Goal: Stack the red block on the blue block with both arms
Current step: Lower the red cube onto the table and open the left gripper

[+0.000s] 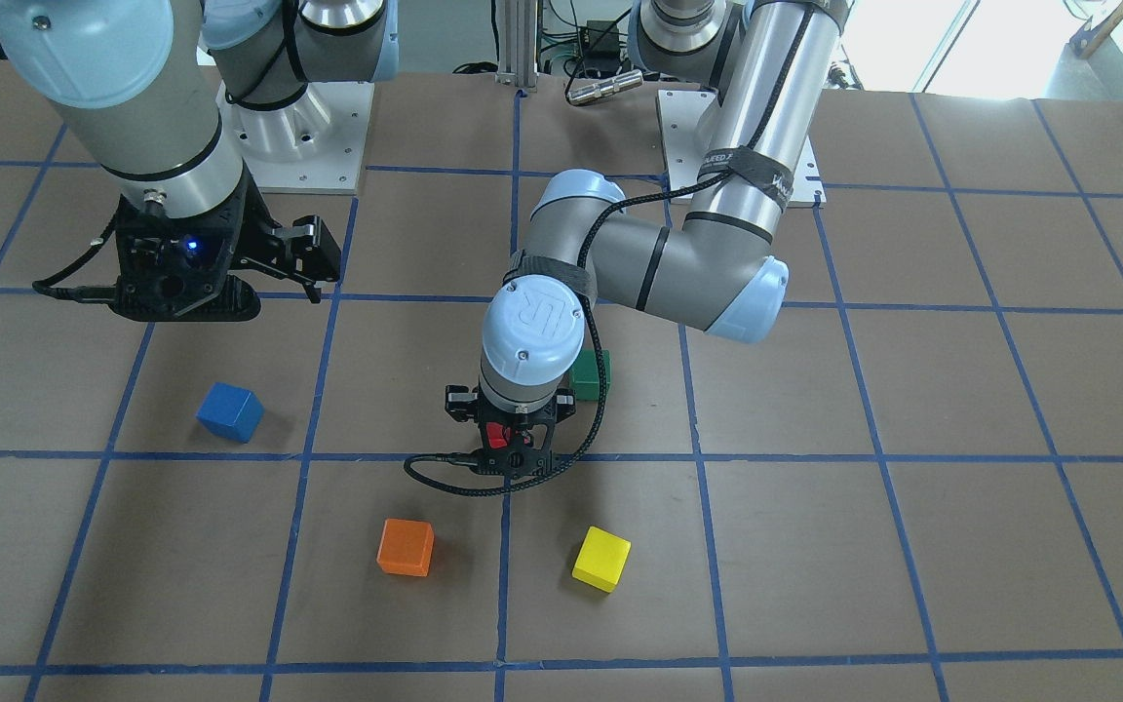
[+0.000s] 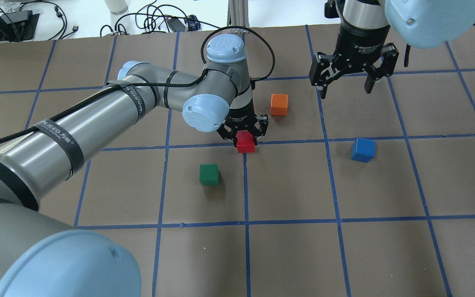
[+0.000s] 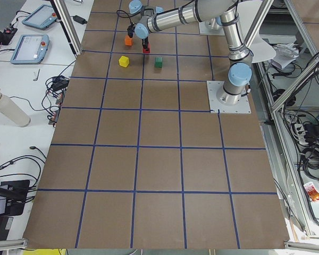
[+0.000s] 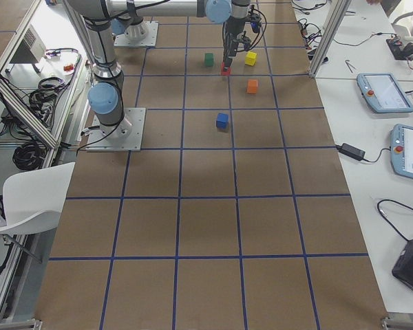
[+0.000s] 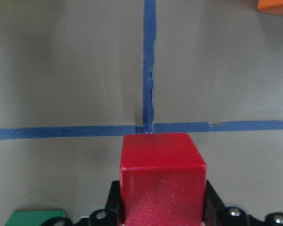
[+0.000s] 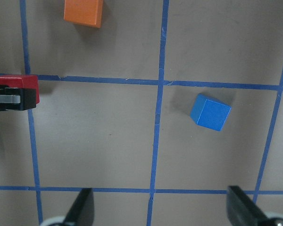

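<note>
The red block (image 2: 245, 143) sits between the fingers of my left gripper (image 2: 245, 138), which is shut on it by a crossing of blue tape lines. In the left wrist view the red block (image 5: 162, 176) fills the lower middle. I cannot tell whether it touches the table. The blue block (image 2: 363, 149) lies free on the table to the right, turned a little, and also shows in the front view (image 1: 230, 411). My right gripper (image 2: 346, 88) hangs open and empty above the table, behind the blue block (image 6: 210, 112).
An orange block (image 2: 279, 104) lies just beyond the red one. A green block (image 2: 209, 174) lies on the near left. A yellow block (image 1: 601, 558) lies beside the orange block (image 1: 406, 546). The brown table (image 2: 386, 255) has a blue tape grid.
</note>
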